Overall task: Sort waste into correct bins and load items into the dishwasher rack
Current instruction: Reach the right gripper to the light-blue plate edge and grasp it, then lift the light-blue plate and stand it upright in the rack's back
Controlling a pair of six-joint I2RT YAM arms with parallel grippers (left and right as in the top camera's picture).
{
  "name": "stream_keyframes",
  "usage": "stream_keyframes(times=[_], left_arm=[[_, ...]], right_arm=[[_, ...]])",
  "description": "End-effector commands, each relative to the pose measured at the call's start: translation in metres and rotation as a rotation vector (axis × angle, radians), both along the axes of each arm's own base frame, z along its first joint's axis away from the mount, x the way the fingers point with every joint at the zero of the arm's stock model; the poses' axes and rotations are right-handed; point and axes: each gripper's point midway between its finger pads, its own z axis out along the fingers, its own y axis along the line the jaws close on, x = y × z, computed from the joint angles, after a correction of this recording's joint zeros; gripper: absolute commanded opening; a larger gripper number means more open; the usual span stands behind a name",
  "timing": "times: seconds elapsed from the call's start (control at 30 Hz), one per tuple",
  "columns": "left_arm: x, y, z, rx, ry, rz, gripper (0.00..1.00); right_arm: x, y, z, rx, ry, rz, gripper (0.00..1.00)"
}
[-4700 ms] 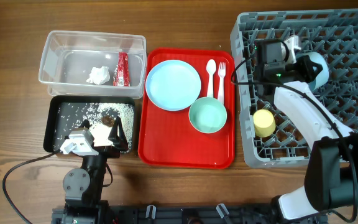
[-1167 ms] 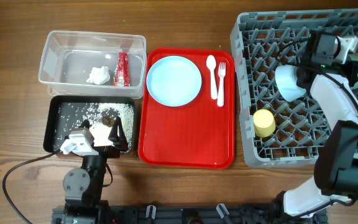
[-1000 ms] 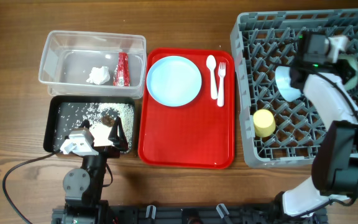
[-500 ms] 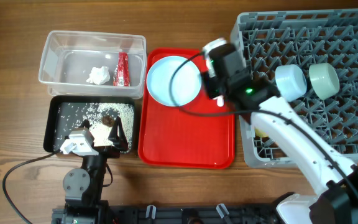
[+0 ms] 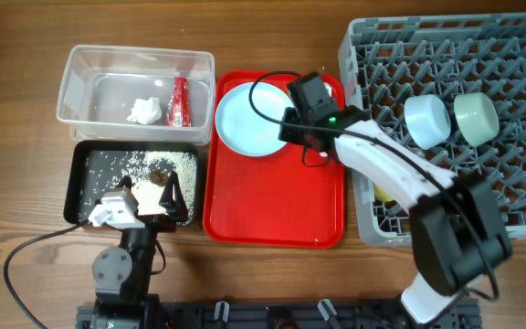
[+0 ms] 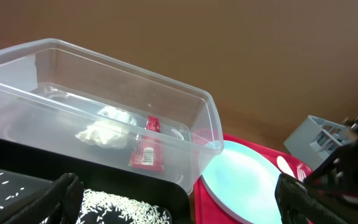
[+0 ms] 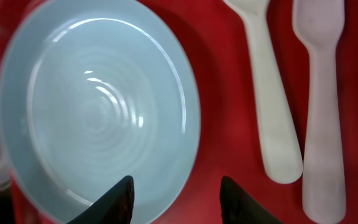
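The pale blue plate (image 5: 249, 119) lies on the flat red serving tray (image 5: 272, 206). My right gripper (image 5: 295, 128) is open and empty, low over the plate's right rim; in the right wrist view its fingers (image 7: 178, 202) straddle the rim of the plate (image 7: 98, 112), with the white spoon (image 7: 269, 106) and fork (image 7: 322, 106) to the right. The small pale blue bowl (image 5: 425, 119) and mint green bowl (image 5: 475, 116) sit in the grey dishwasher rack (image 5: 354, 55). The yellow cup (image 5: 383, 192) there is partly hidden by my arm. My left gripper (image 5: 140, 203) is open and empty at the black tray's front edge.
The clear tub (image 5: 135, 59) holds the white tissue (image 5: 142, 111) and red sachet (image 5: 180, 100). The black tray (image 5: 89, 174) holds rice and brown bits (image 5: 167, 166). The left wrist view shows the tub (image 6: 104, 81), sachet (image 6: 146, 152), rice (image 6: 123, 211) and plate (image 6: 253, 186).
My right arm put the mint green bowl in the rack beside the blue bowl, then swung left out of the rack and came down over the plate. The left arm has not moved.
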Motion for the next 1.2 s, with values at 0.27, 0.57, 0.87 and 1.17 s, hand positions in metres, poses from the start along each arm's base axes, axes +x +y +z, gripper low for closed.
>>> stream_keyframes(times=[0.27, 0.57, 0.87, 1.17], left_arm=[[0.000, -0.001, -0.001, 0.012, -0.005, -0.011, 1.00], [0.000, -0.001, -0.001, 0.012, -0.005, -0.011, 1.00], [0.000, -0.001, -0.001, 0.012, -0.005, -0.011, 1.00], [0.000, -0.001, -0.001, 0.012, -0.005, -0.011, 1.00]], right_arm=[[-0.016, -0.005, -0.076, 0.000, 0.223, -0.183, 0.04], [-0.008, -0.025, -0.003, -0.109, 0.039, -0.057, 0.04], [-0.007, -0.097, 0.179, -0.417, -0.471, 0.000, 0.04], [-0.010, -0.232, 0.266, -0.979, -0.577, -0.261, 0.04]])
